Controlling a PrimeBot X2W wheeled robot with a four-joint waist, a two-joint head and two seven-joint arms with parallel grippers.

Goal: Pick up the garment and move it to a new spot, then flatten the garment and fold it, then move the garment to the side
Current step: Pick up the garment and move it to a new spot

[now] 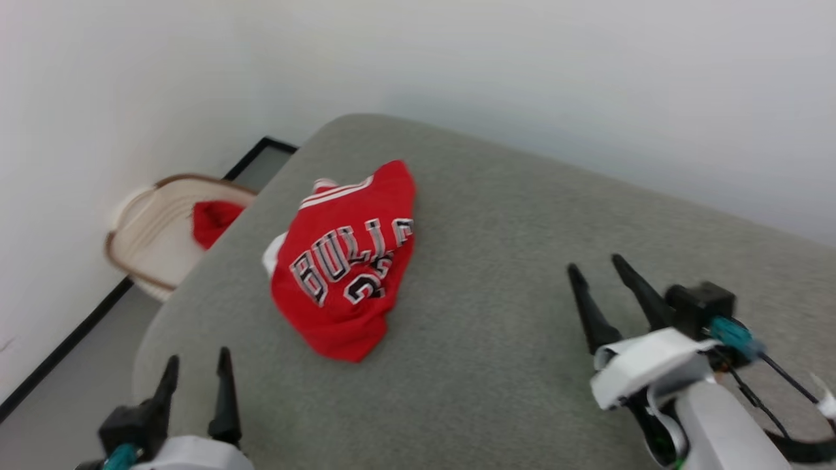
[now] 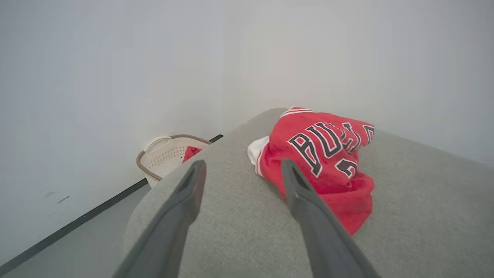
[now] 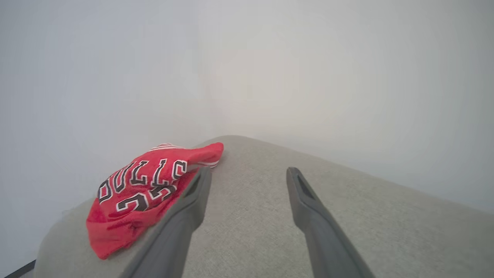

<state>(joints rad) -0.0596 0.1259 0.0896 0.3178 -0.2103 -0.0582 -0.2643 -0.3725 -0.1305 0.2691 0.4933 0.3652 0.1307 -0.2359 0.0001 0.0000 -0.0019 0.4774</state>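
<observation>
Head view, garment: the garment (image 1: 346, 261), a red jersey-style shirt with a white sleeve, striped trim and black white-outlined lettering, lies crumpled in a heap on the left part of the surface, near its rounded edge.
Head view, left gripper: the left gripper (image 1: 198, 356) is low at the near left, fingers spread wide, holding nothing, apart from the cloth.
Head view, right gripper: the right gripper (image 1: 594, 262) is over bare surface, well apart from the garment, fingers parted and empty.
Head view, surface: a grey woven-fabric pad (image 1: 522, 261) with rounded corners.
Head view, room: plain white wall (image 1: 522, 65); grey floor (image 1: 78, 405) with a black skirting strip (image 1: 65, 346); a cream laundry basket with a brown rim (image 1: 157, 228) stands beside the pad, with a red cloth (image 1: 214, 220) inside.
Left wrist view: the open fingers frame bare pad; the garment (image 2: 324, 154) lies just past the right finger's tip.
Right wrist view: the fingers are wide over bare pad; the garment (image 3: 139, 193) lies off beside the left finger.
Progress (judgement): nothing is done yet. Pick-up, relocation, flattening, folding and setting aside all remain.
</observation>
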